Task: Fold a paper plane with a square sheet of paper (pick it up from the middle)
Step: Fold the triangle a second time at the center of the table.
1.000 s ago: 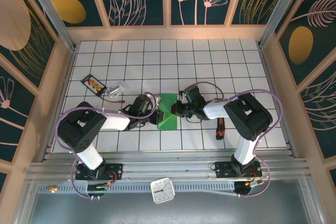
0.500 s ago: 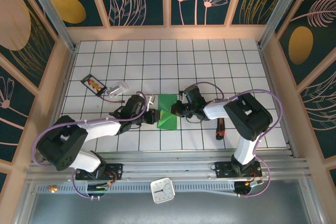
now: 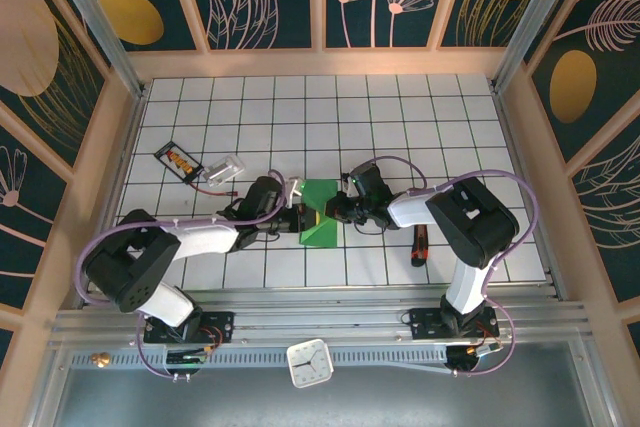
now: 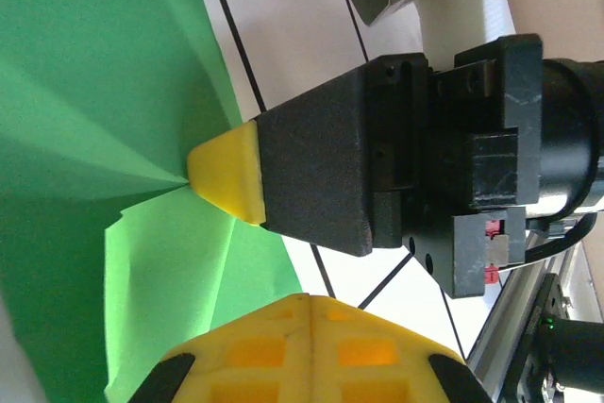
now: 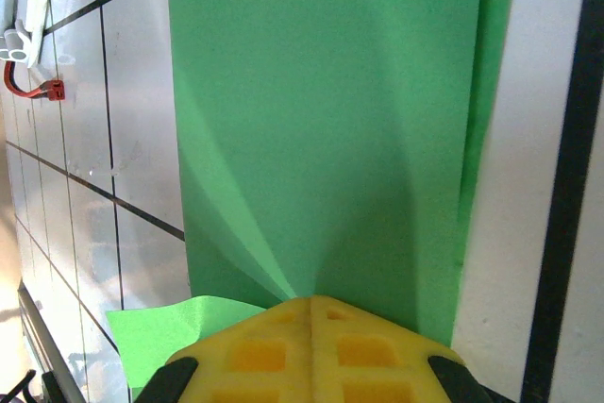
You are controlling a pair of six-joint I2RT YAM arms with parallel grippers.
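The folded green sheet (image 3: 320,229) lies in the middle of the white gridded worktop (image 3: 400,117). The right gripper (image 3: 336,209) has its jaws closed on the sheet's right side, and creases fan out from the yellow tip. The left gripper (image 3: 297,216) is raised over the middle of the sheet with its jaws closed. Whether they pinch the paper, I cannot tell.
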